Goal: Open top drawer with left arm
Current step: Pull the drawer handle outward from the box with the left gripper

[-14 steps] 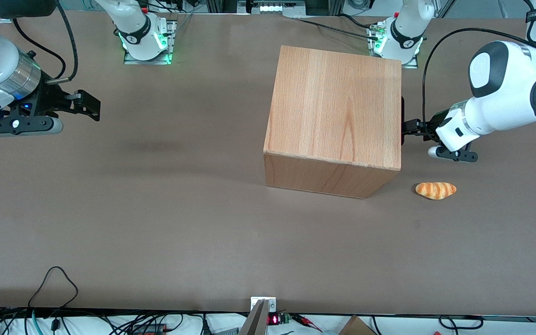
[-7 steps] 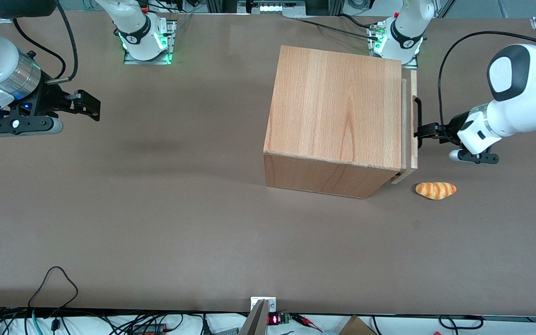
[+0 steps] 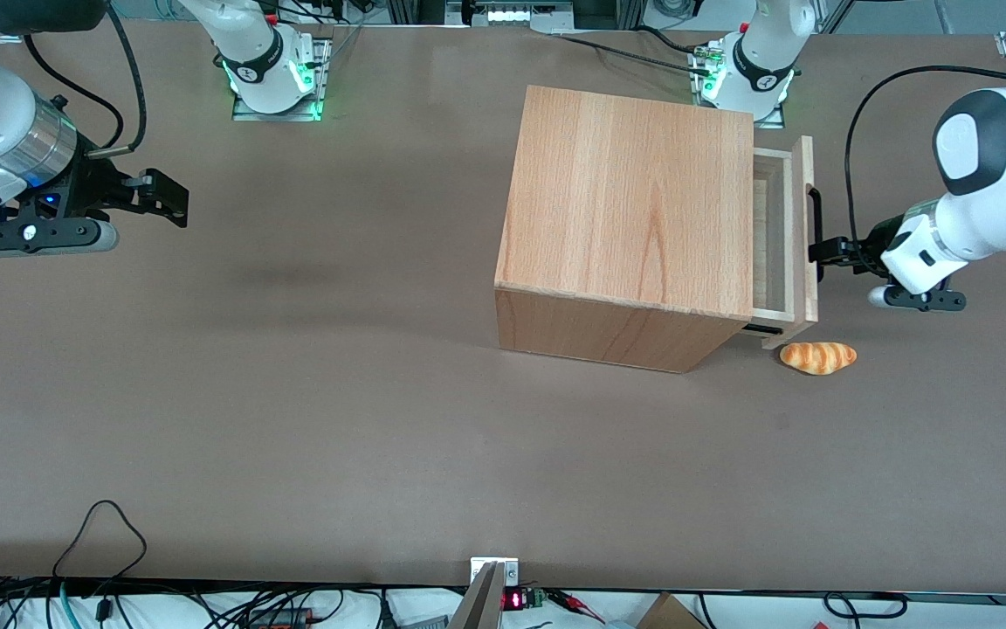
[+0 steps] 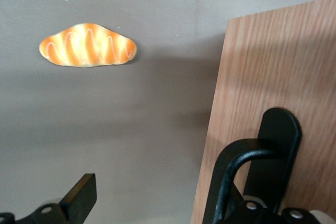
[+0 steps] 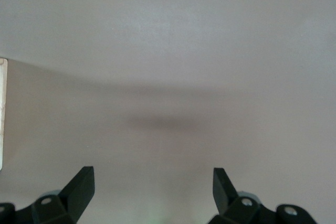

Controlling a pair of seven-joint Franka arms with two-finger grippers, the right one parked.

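Observation:
The top drawer stands partly pulled out of the wooden cabinet, its paler inside showing. Its front panel carries a long black bar handle. The left arm reaches in from the working arm's end of the table. Its gripper is at the handle, in front of the drawer. In the left wrist view the gripper is open: one finger stands free over the table, while the handle on the front panel covers the place of its second finger.
A striped orange bread roll lies on the brown table, just nearer the front camera than the drawer front's corner; it also shows in the left wrist view. The arm bases stand farther from the camera than the cabinet.
The drawer has slid out from shut to partly open. The left gripper has moved away from the cabinet together with the handle.

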